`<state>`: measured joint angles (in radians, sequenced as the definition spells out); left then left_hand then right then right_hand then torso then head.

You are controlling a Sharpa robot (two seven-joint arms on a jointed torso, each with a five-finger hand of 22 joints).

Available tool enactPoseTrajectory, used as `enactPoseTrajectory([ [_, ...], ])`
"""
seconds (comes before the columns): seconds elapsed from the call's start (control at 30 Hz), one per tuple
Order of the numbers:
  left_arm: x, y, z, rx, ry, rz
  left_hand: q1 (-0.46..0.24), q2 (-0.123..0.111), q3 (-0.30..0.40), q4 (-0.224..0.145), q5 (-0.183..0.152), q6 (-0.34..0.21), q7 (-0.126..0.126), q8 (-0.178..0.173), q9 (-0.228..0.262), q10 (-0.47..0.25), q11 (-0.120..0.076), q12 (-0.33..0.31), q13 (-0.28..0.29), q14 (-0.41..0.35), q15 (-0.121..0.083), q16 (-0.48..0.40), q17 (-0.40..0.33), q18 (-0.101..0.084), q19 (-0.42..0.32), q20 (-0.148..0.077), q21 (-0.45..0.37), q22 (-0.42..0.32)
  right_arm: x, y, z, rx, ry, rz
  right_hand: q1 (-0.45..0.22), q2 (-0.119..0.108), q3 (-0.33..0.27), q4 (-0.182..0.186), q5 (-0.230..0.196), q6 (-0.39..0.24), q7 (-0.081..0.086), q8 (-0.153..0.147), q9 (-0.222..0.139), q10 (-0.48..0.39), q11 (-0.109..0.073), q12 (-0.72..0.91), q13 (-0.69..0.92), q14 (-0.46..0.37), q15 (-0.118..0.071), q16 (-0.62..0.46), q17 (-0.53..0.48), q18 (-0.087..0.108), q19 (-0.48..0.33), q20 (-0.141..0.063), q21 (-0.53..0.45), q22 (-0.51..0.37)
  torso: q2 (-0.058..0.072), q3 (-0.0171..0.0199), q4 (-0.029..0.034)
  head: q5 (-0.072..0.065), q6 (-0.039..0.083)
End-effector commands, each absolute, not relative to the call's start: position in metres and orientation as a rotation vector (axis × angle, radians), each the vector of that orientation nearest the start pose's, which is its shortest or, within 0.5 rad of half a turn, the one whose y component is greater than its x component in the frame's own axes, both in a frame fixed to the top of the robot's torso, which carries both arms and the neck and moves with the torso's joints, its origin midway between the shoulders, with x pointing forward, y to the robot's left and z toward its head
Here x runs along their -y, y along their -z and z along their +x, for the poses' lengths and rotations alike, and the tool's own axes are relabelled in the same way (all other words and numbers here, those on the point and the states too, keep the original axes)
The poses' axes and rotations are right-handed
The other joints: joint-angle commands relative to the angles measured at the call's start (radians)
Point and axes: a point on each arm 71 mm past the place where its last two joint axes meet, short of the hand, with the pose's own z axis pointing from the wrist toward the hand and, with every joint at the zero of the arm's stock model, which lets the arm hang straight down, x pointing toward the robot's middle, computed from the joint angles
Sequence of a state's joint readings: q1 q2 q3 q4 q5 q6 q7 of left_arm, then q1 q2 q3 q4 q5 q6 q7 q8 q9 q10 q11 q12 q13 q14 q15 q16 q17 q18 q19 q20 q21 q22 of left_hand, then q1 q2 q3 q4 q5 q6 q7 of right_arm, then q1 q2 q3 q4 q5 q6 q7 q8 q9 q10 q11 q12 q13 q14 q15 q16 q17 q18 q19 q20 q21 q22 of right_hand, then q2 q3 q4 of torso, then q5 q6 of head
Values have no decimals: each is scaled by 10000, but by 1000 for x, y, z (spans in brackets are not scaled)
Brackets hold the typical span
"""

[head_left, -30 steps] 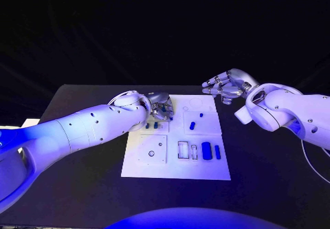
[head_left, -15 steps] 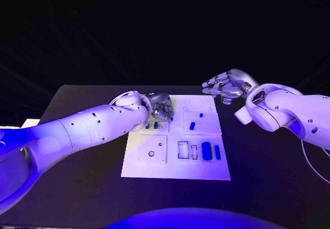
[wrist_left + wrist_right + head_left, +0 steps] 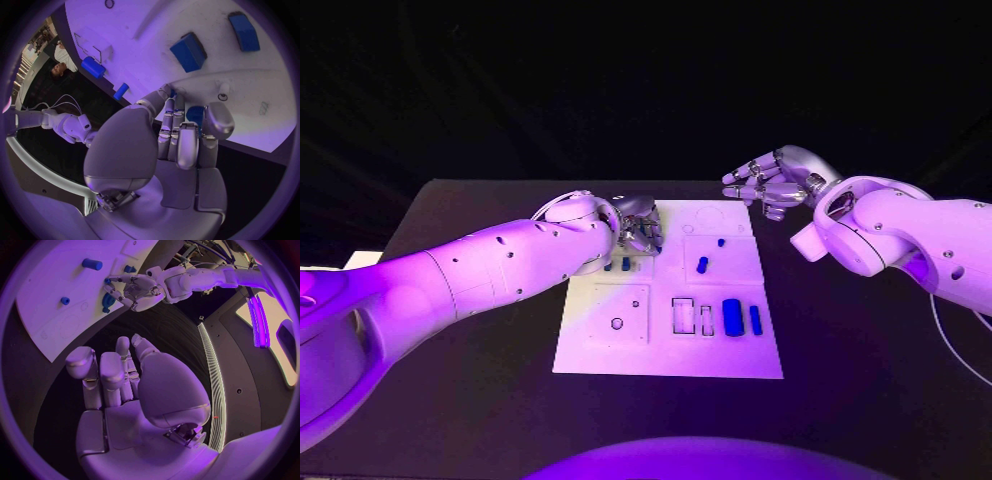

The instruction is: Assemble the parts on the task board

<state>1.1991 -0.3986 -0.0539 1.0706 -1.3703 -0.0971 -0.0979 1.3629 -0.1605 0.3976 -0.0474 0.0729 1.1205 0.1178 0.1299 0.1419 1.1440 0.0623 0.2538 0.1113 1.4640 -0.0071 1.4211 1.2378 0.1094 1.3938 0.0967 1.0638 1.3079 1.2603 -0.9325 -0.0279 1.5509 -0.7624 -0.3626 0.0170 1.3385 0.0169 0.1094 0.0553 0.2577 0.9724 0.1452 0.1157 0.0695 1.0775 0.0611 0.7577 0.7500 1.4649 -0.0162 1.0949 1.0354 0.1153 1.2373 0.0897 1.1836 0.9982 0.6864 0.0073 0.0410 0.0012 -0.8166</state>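
Resting on the black table [image 3: 473, 400], the task board [image 3: 668, 355] (left hand [image 3: 636, 225] pinching a blue part [image 3: 195, 114]; right hand [image 3: 776, 178] empty, loosely spread).

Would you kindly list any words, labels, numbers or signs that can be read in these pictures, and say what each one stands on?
No text can be read in any view.
A small faint mark on the task board, seen in the left wrist view near the left hand, is too small and blurred to read.
The blue parts and the right hand show no lettering.

A black table [image 3: 473, 400] stands before dark surroundings, with a glowing light strip [image 3: 259, 320] nearby.
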Motion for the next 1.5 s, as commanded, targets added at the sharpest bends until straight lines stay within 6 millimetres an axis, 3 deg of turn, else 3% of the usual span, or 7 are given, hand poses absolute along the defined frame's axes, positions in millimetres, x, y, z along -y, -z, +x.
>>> enactPoseTrajectory([
  [0.03,-91,232,542,-19368,6327,2138,115,57,3,-75,-6,49,-28,51,6,-6,4,25,-14,63,-44,19,2,-67,56,-31,36,262,241,151,493,-16581,-9875,4786,-48,27,51,9,54,-4,51,45,-2,-79,-16,16,-10,-50,-8,-30,12,97,-52,11,-32,-6,2,-3,9,-4,-1],
  [0.77,-85,233,541,-19264,5969,2820,446,329,488,-350,15,249,-63,112,1,-8,-48,131,57,81,-97,61,23,-97,103,-94,169,386,241,151,493,-16581,-9875,4788,-45,33,79,24,55,-4,53,52,-2,-81,-15,26,-19,-47,-9,-32,16,97,-48,10,-36,-7,-2,2,7,12,-95],
  [1.2,-85,228,541,-18598,6407,2596,350,394,692,-363,20,413,4,142,1,130,-41,147,69,111,-97,93,59,-126,166,-99,309,478,241,151,493,-16558,-9882,4786,-45,33,79,24,55,-4,53,52,-2,-81,-15,26,-19,-47,-9,-32,16,97,-48,10,-36,-7,-6,-8,-8,-26,-49],
  [1.5,-89,218,537,-17964,7214,2007,284,369,946,-415,43,492,72,76,-24,248,-2,-89,0,149,-79,105,59,-158,246,-85,456,569,242,151,493,-16553,-9874,4791,-45,33,79,24,55,-4,53,52,-2,-81,-15,26,-19,-47,-9,-32,16,97,-48,10,-36,-7,-21,0,31,-36,-36],
])
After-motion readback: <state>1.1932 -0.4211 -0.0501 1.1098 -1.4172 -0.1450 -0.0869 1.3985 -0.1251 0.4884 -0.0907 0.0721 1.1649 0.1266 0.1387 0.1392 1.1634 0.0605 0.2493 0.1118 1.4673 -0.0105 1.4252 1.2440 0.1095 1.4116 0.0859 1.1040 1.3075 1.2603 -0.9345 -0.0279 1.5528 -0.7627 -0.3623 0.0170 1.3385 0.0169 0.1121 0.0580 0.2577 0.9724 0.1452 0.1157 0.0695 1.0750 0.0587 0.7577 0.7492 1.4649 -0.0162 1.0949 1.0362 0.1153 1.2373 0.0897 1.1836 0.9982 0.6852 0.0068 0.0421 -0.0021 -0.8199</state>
